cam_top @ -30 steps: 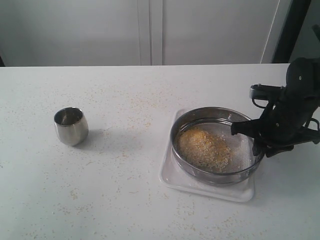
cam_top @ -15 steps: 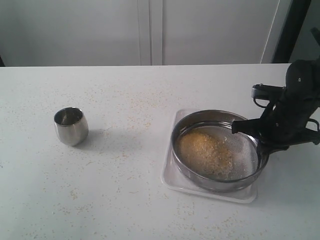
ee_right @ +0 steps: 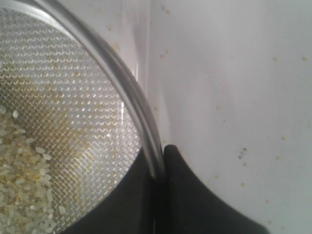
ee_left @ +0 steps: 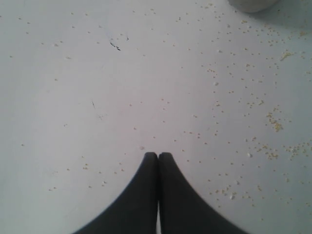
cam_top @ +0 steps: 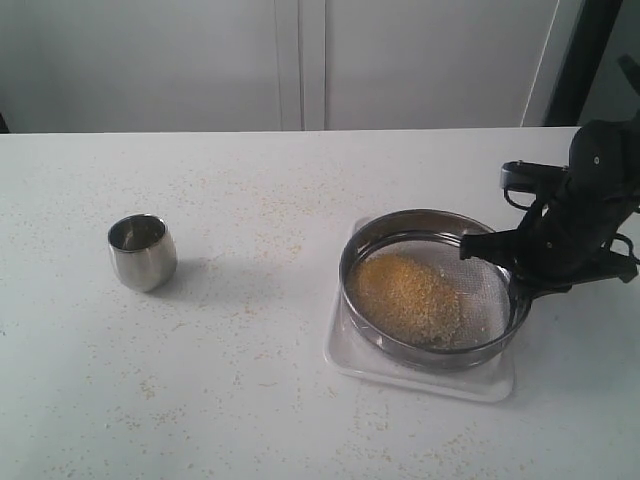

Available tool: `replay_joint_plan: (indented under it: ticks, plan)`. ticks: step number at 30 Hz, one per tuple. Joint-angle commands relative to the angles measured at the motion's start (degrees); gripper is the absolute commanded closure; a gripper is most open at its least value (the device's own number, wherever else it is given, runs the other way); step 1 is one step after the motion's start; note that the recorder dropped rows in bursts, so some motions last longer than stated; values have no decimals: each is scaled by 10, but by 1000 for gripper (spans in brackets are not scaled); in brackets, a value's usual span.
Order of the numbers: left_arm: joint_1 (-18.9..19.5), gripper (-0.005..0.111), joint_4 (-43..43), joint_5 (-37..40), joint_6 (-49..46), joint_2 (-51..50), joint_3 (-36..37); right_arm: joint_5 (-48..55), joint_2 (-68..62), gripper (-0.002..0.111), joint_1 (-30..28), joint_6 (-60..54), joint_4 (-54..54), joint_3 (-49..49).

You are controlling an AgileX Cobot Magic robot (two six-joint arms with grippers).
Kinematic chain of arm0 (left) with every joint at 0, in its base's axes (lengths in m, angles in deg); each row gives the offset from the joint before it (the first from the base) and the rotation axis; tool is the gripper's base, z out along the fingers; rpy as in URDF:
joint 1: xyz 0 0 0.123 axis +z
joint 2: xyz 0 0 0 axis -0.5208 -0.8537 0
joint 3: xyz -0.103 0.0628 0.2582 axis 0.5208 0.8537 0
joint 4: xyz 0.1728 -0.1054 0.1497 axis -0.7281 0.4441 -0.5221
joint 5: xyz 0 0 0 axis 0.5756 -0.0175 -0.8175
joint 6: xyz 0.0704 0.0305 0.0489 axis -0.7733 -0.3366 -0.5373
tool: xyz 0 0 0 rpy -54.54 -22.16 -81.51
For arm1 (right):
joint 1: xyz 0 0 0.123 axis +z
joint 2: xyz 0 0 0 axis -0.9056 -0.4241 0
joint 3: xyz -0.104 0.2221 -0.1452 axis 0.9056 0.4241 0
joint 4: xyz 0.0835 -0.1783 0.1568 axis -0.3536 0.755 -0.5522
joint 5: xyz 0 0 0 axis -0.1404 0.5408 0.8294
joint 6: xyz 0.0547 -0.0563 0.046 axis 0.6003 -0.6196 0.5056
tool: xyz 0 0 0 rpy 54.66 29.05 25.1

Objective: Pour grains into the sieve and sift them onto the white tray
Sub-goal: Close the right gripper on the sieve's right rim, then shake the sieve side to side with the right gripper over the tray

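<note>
The round steel sieve (cam_top: 432, 288) sits over the white tray (cam_top: 420, 375) at the right of the table. A heap of yellow and whitish grains (cam_top: 408, 296) lies on its mesh, toward the left side. My right gripper (cam_top: 512, 272) is shut on the sieve's right rim; in the right wrist view the rim (ee_right: 139, 119) runs between the two black fingers (ee_right: 178, 168), with grains (ee_right: 22, 180) on the mesh. My left gripper (ee_left: 158, 155) is shut with nothing in it, above bare table speckled with grains; it does not show in the exterior view.
A small rounded steel cup (cam_top: 142, 251) stands on the table at the left, well apart from the tray. Loose grains are scattered over the white tabletop (cam_top: 250, 350). The table's far edge meets a pale wall behind.
My right gripper has closed on the sieve's rim. The sieve shifted slightly right and then back up and left over the tray, and the grain heap moved with it.
</note>
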Motion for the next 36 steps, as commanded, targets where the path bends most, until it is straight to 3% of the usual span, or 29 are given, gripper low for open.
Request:
replay_joint_plan:
  ticks: [1,13,24,27,31,36]
  plan:
    - [1,107,4,8,3,4,3,-12,2,108,0,-2,-7,-3]
    - [1,107,4,8,3,4,3,39,4,108,-2,-42,-7,-58]
    - [1,107,4,8,3,4,3,146,4,108,-2,-275,-140,-82]
    - [1,107,4,8,3,4,3,101,2,108,-8,-251,-125,-82]
    - [1,107,4,8,3,4,3,50,-7,108,-31,-103,-108,-82]
    - [1,107,4,8,3,4,3,109,-9,108,-24,-230,-109,-82]
